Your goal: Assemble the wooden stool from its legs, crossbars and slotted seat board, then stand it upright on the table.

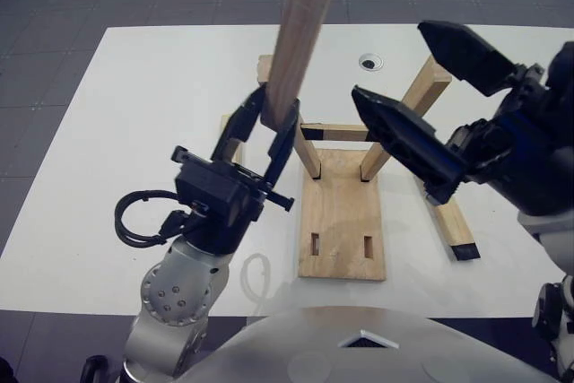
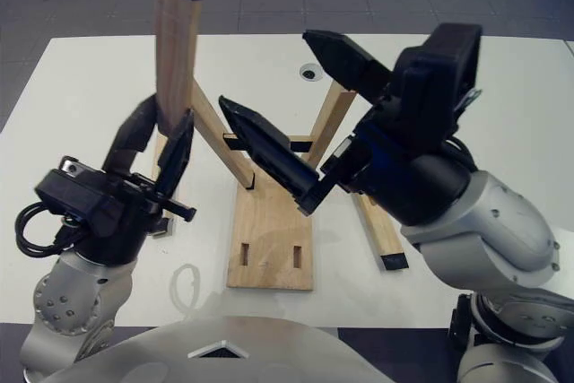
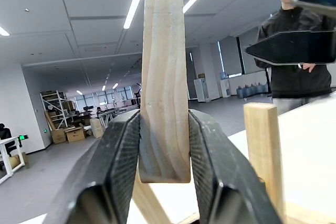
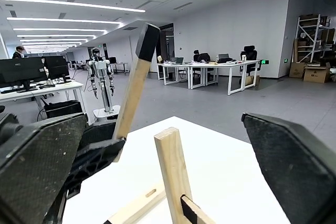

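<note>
White tabletop (image 1: pixel 134 132) bears a pale slotted wooden seat board (image 1: pixel 341 221), two legs (image 2: pixel 224 141) planted in it — my left gripper (image 1: pixel 278 107) clamps a black-capped wooden leg (image 1: pixel 296 33); right gripper (image 1: pixel 387 60) gapes empty.

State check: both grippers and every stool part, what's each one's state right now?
left gripper: shut on held leg
held leg: lifted, upright, black cap on top, not in the board
right gripper: open, empty
seat board: flat on table, two near slots empty
fitted legs: two, standing at the board's far end
crossbar: spans the fitted legs
loose leg: lying on the table, right of the board
</note>
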{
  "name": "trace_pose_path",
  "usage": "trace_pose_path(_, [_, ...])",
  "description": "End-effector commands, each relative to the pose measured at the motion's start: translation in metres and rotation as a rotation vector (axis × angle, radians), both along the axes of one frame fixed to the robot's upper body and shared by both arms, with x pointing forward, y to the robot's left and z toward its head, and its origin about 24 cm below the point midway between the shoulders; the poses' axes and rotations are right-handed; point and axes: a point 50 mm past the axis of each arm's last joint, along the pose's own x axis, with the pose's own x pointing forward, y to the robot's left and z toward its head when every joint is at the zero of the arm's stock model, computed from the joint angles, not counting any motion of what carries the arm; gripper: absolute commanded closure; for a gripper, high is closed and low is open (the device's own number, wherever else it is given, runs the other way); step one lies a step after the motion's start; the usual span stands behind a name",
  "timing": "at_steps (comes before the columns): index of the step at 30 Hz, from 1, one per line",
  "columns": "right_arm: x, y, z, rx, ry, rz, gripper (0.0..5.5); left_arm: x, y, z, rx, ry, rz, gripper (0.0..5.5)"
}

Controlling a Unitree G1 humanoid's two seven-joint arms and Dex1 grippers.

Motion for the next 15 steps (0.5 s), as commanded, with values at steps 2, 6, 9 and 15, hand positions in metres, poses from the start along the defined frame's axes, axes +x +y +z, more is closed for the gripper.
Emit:
trace_pose_path(2, [0.001, 0.011, -0.001, -0.013, -0.011, 0.000, 0.01, -0.010, -0.012, -0.004, 0.045, -0.009, -0.056, 4.17])
trace_pose_path(6, [0.002, 0.020, -0.003, -0.007, -0.016, -0.002, 0.01, -0.016, -0.021, -0.010, 0.058, 0.026, -0.084, 4.17])
trace_pose_path(9, [0.002, 0.026, -0.004, -0.003, -0.018, 0.003, 0.01, -0.020, -0.025, -0.013, 0.068, 0.048, -0.101, 4.17])
trace_pose_path(15, [0.003, 0.033, -0.007, 0.001, -0.001, 0.023, 1.03, -0.022, -0.028, -0.014, 0.081, 0.062, -0.110, 4.17])
